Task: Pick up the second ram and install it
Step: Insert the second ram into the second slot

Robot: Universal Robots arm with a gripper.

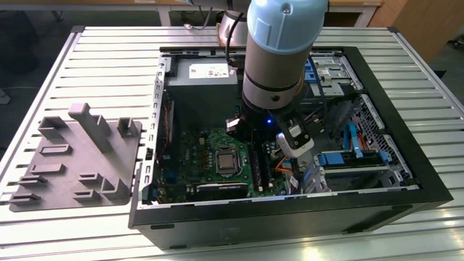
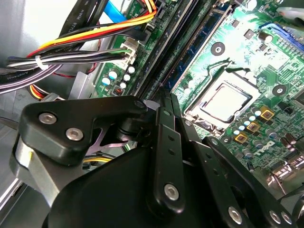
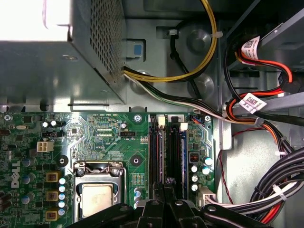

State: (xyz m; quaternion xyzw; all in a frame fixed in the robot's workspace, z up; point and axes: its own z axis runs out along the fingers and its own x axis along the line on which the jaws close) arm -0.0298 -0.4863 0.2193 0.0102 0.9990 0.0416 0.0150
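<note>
End effector [image 3: 164, 190]: I'm seeing its fingers closing together, directly above the slots [image 3: 166, 147].
Ram [image 2: 197, 45]: I'm pressing evenly.

A white maker's logo [image 3: 12, 173] is printed on the green motherboard [image 3: 114, 142], to one side of the processor [image 3: 97, 199]. Beyond the board's far side from it, two white barcode labels [image 3: 253, 102] wrap the cables. The power supply [image 1: 203, 89] carries a sticker [image 1: 210, 70] whose print is too small to read.

Ribbed, dull metal tabletop [image 1: 108, 60]. Black, matt plastic gripper [image 2: 164, 102] with shiny metal screws. Glossy green motherboard [image 3: 104, 137]. Smooth silver metal processor [image 3: 97, 199]. Matt grey plastic holder [image 1: 73, 160].
</note>
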